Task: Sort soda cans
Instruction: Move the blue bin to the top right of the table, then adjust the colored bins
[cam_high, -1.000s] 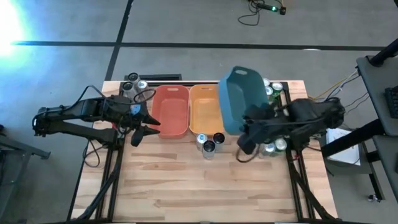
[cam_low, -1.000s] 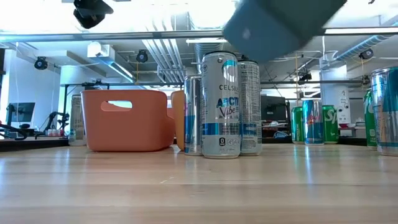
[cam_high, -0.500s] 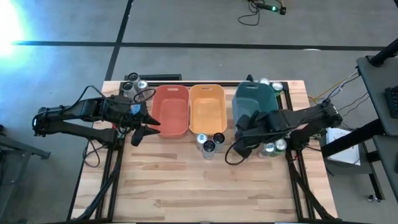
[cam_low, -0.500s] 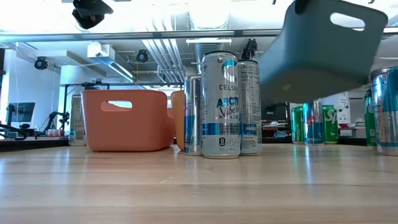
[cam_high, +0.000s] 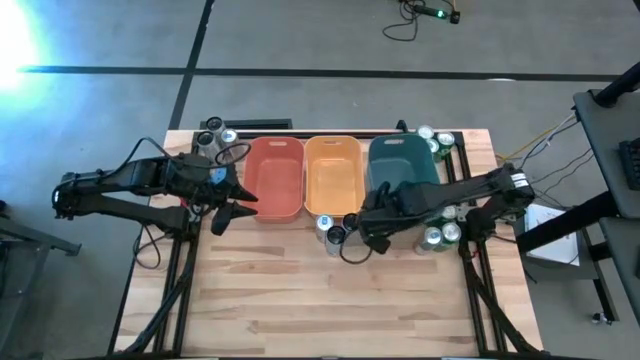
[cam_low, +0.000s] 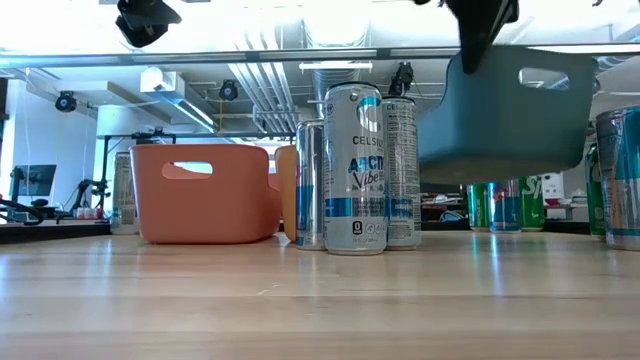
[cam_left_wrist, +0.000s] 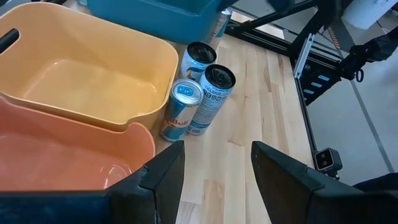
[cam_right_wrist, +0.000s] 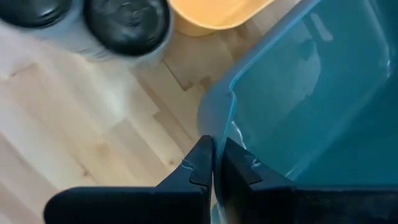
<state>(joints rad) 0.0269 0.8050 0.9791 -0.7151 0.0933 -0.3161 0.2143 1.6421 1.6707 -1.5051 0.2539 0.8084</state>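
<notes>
Clearly unsorted so far. Three cans (cam_high: 335, 228) upright in a tight cluster mid-table, just near of the orange bin (cam_high: 333, 172). More cans at the far left corner (cam_high: 212, 135), at the far right corner (cam_high: 436, 141) and at the right edge (cam_high: 436, 236), some green. None seen in any bin.

Beside the orange bin on its right, the teal bin (cam_high: 403, 165), not resting on the table (cam_high: 330, 300). In the low view, hanging level and clear of the wood, with green cans visible beneath it. Held that way, probably, to be set down in line with the orange and the red bin (cam_high: 272, 178) so that each kind of can gets its own place. Held by the right gripper (cam_right_wrist: 216, 157), fingers pinched nearly together on the thin near rim, one inside the wall and one outside. A thin edge-grip only, so likely to tip or slip if swung fast. Best lowered gently and flat.

Off to the left, beside the red bin, the left gripper (cam_left_wrist: 214, 180) waiting above the table. Fingers spread wide, nothing between them. Pointed toward the three central cans, seemingly parked to leave the right arm room, and well placed to go for one of those cans once the teal bin is down.
</notes>
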